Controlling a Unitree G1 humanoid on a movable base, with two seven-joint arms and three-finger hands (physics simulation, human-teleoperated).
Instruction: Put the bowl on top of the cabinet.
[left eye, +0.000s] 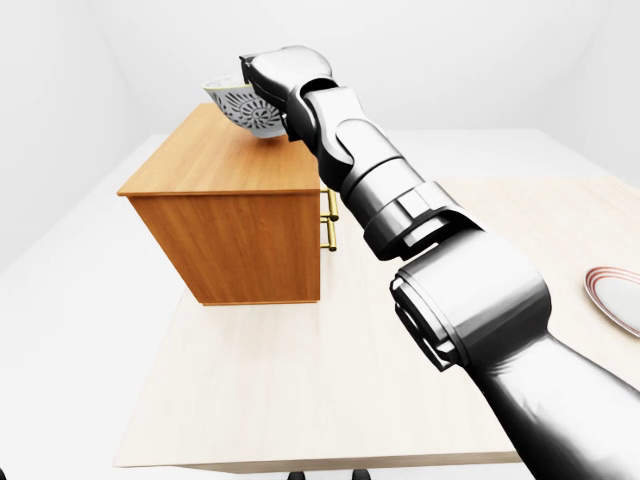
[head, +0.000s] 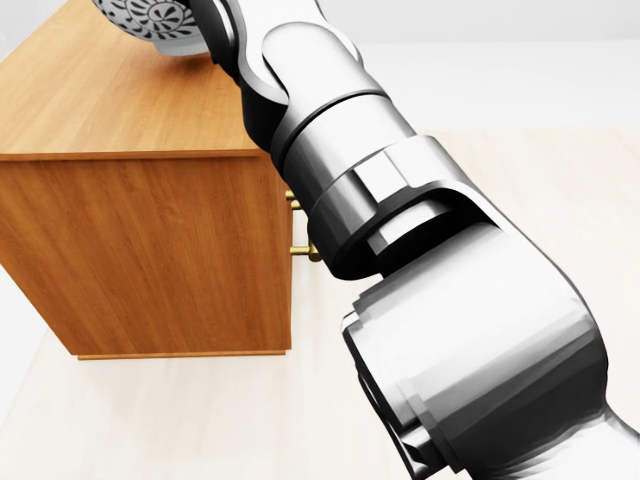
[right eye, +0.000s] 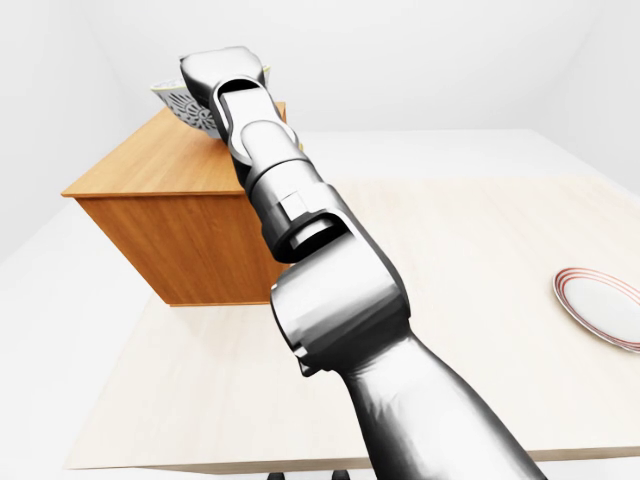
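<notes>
One arm, the right, reaches from the left-eye view's bottom right up to the wooden cabinet (left eye: 225, 165). There the right hand (left eye: 270, 72) meets the rim of the patterned bowl (left eye: 238, 105), which is tilted just over the cabinet's top. The fingers are hidden, so I cannot tell its grip. A striped plate (right eye: 600, 305) lies well apart on the table (left eye: 300, 380).

Bowl (left eye: 238, 108) partly behind robot hand (left eye: 272, 80)

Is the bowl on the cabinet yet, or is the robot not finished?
Nearly. Done: the bowl is up over the cabinet top. In hand: the right hand holds it there, tilted. Left: set it down flat and let go.
</notes>
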